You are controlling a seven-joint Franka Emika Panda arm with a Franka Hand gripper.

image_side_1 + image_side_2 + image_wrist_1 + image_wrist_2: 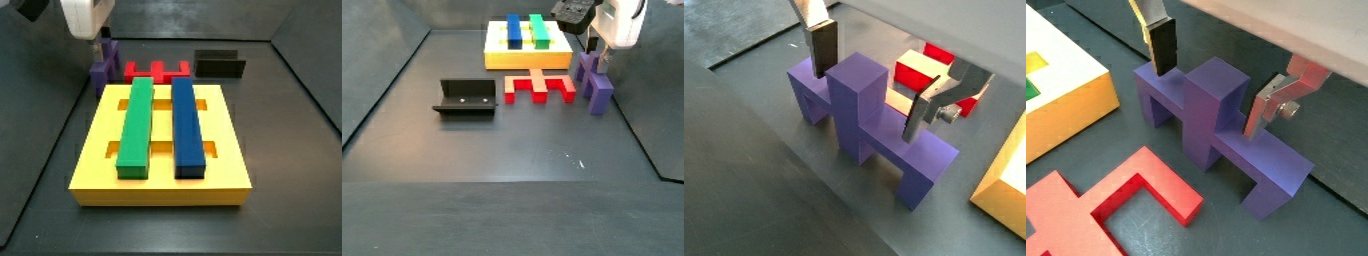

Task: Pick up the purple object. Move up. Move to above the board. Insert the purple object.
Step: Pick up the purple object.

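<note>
The hand [1213, 88] straddles the purple object's [1213, 120] central stub with its fingers apart, apparently lined up to grip it for lifting toward the board [163, 150].

Purple object [1213, 120]: blocky bridge piece, long crossbar with three legs down on the dark floor and a central stub pointing up, standing beside the red piece just off the board's short end in a side view [595, 84]. The gripper [867, 80] straddles the stub, one finger [1160, 45] on each side of it; actual pad contact can't be confirmed. Board [163, 140]: large flat yellow rectangular block, lying flat, with a long green and a long blue bar side by side along its length, slots visible between and beside them, also visible in the other side view [525, 52].
</note>
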